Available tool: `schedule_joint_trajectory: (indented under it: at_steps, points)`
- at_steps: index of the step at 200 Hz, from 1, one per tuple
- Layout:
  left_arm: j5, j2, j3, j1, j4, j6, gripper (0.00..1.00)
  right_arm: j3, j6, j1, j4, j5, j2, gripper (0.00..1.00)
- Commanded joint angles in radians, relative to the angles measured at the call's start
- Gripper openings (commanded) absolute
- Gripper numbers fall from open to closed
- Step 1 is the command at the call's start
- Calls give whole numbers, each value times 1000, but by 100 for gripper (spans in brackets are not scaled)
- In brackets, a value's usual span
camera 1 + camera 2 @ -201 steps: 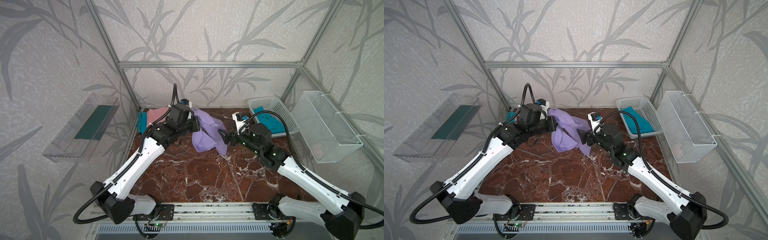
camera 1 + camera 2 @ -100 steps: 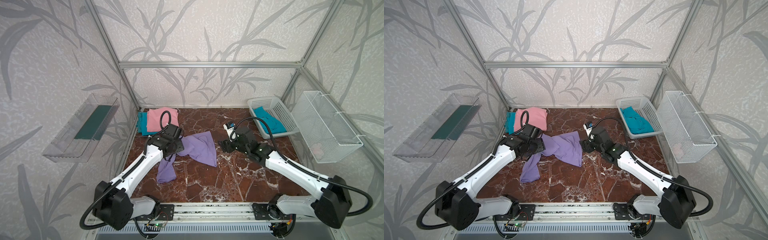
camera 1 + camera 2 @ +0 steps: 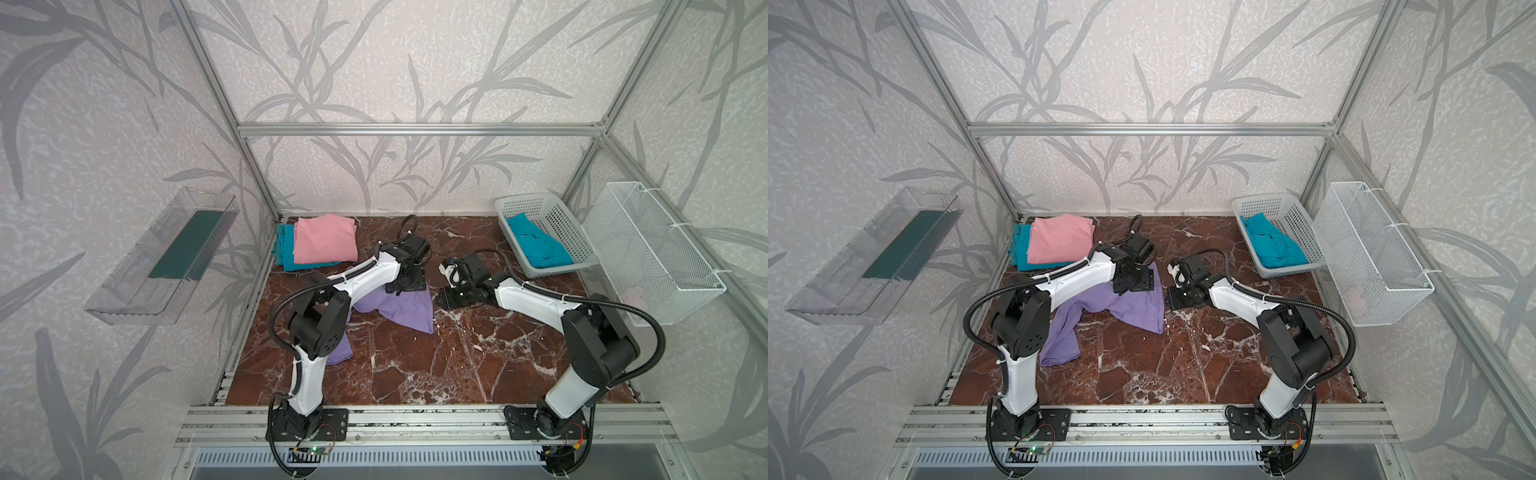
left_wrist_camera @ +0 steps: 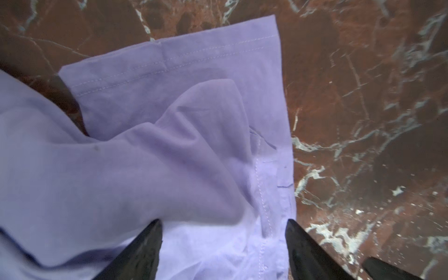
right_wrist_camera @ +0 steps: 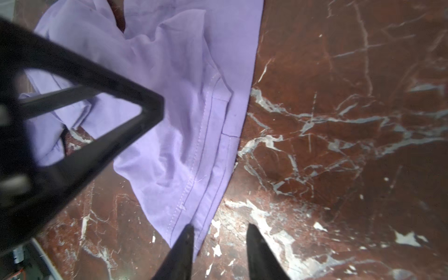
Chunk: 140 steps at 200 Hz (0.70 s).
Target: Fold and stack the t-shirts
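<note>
Crumpled lavender cotton t-shirt (image 3: 409, 311) lies toward the marble surface's (image 3: 457, 365) left edge; left tool (image 4: 223, 221) spread over it, right tool (image 5: 219, 226) spread at its hem.

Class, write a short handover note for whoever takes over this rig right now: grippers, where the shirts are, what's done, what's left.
Left gripper: open, low over the lavender t-shirt, holding nothing.
Right gripper: open at that shirt's hem corner, with bare table between its fingers.
Lavender t-shirt: crumpled and unfolded, mid-table.
Done: pink t-shirt lies folded on the folded teal pile, far left corner.
Left: fold and stack the lavender one, then the crumpled teal t-shirt in the basket, far right.
</note>
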Motion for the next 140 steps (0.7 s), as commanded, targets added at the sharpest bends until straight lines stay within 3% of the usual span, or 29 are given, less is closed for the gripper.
schedule_joint_trajectory:
  at_steps: [1,8,18,86,114,140]
  points:
    - [-8,21,43,6,-81,34,40,42,0,1,-9,-58,38,52]
    - [0,17,45,6,-82,33,18,50,-1,2,-10,-62,47,55]
    - [2,1,45,4,-87,27,0,57,-2,-1,-11,-67,55,57]
    - [-25,-294,172,5,-148,75,0,77,-15,-30,-16,-40,16,60]
    - [-12,-406,222,7,-143,88,0,20,-16,-46,57,0,-114,60]
    - [56,-397,419,8,-203,128,0,-67,-24,-46,171,68,-255,60]
